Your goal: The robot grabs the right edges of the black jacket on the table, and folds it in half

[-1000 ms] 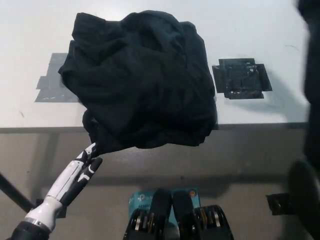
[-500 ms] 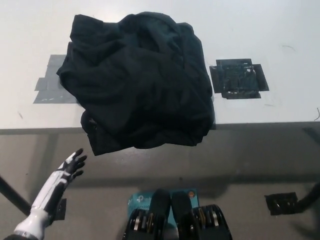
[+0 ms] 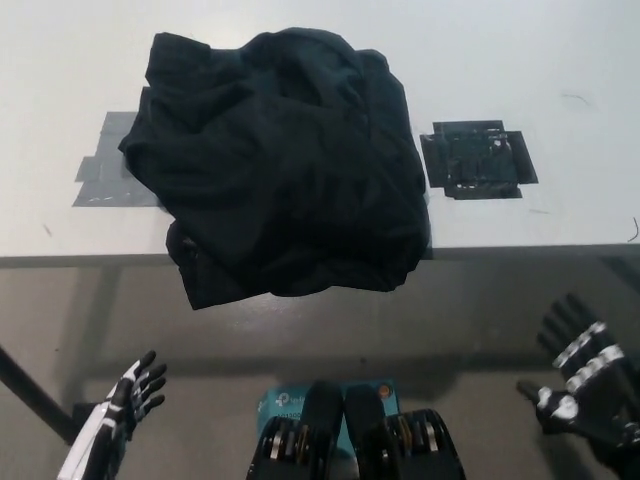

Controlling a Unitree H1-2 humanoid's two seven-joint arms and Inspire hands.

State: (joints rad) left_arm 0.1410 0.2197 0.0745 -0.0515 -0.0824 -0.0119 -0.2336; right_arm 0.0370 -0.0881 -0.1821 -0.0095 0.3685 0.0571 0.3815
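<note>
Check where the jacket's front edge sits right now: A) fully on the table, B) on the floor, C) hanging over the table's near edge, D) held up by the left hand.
C: the jacket's lower part drapes past the near edge of the table, and both the left hand and right hand are open, low and clear of it.

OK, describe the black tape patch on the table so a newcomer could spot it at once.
Start at the white table and find the big black jacket heaped at its near edge. Just right of the jacket, apart from it, lies the black tape patch. It is flat, glossy and squarish, unlike the grey tape showing at the jacket's left side.
</note>
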